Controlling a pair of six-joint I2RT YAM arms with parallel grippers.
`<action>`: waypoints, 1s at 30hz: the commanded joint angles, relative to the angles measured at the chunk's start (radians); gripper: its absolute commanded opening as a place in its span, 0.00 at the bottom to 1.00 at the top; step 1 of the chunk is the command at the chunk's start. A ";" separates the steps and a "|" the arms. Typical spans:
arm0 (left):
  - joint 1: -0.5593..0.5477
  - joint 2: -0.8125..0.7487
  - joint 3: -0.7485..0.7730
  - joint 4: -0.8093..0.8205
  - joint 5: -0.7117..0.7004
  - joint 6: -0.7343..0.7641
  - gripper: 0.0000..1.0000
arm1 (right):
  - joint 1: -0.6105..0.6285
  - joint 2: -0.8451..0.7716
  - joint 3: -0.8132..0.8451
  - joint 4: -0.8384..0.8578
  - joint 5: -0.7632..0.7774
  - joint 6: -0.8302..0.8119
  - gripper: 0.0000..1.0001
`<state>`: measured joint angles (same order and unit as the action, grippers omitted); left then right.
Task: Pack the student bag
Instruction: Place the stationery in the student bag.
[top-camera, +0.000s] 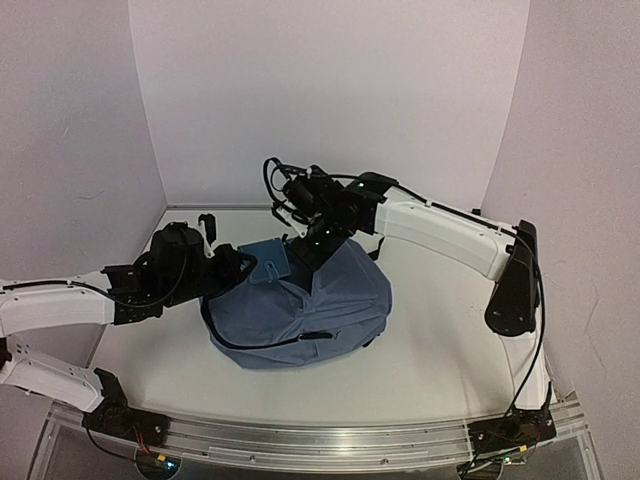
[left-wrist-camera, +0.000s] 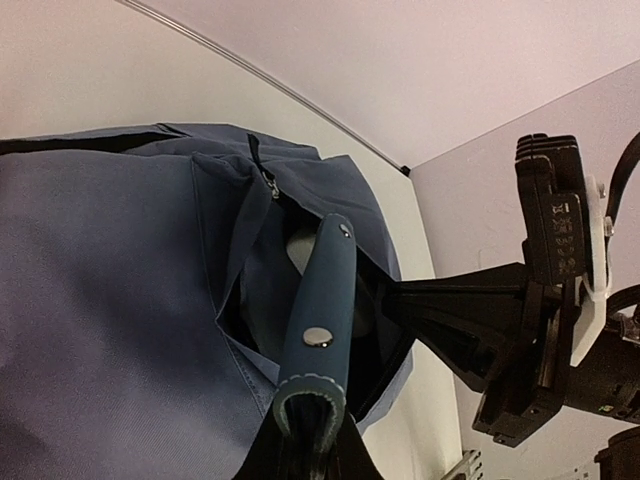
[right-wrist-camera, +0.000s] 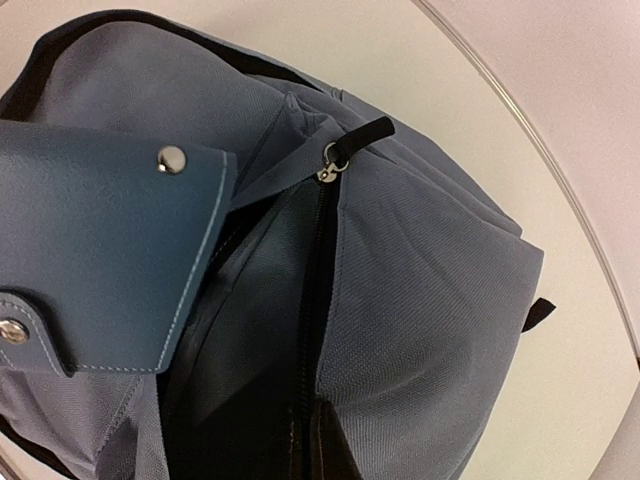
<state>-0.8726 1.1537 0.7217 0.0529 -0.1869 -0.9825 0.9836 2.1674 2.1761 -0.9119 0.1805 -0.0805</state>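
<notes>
bag (top-camera: 300, 310) sits mid tabletop (top-camera: 430, 380), open. left claw (left-wrist-camera: 310, 440) grips a blue case (left-wrist-camera: 320, 320), tip above the opening; right claw (top-camera: 305, 248) is clenched at the rim. next: push it in, let go.

The table (top-camera: 440, 340) has a flat white surface, enclosed by pale walls (top-camera: 330, 90) along its left, far and right edges. An aluminium rail (top-camera: 330, 442) runs along the near edge. One item lies directly on the surface: the student bag (top-camera: 300, 315), slate-blue, at the centre and slightly toward the left edge. A black strap (top-camera: 220, 337) curves along the bag's near-left side.
</notes>
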 joint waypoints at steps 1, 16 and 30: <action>0.001 0.032 -0.027 0.184 0.080 -0.026 0.00 | -0.006 -0.058 0.046 0.008 -0.012 0.014 0.00; 0.037 0.183 -0.108 0.507 0.250 -0.183 0.00 | -0.006 -0.049 0.056 0.007 -0.095 0.036 0.00; 0.099 0.454 0.044 0.691 0.461 -0.213 0.00 | -0.006 -0.066 0.055 0.007 -0.117 0.046 0.00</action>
<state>-0.7786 1.5493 0.6834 0.5994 0.1841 -1.1795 0.9756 2.1674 2.1899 -0.9307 0.0841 -0.0504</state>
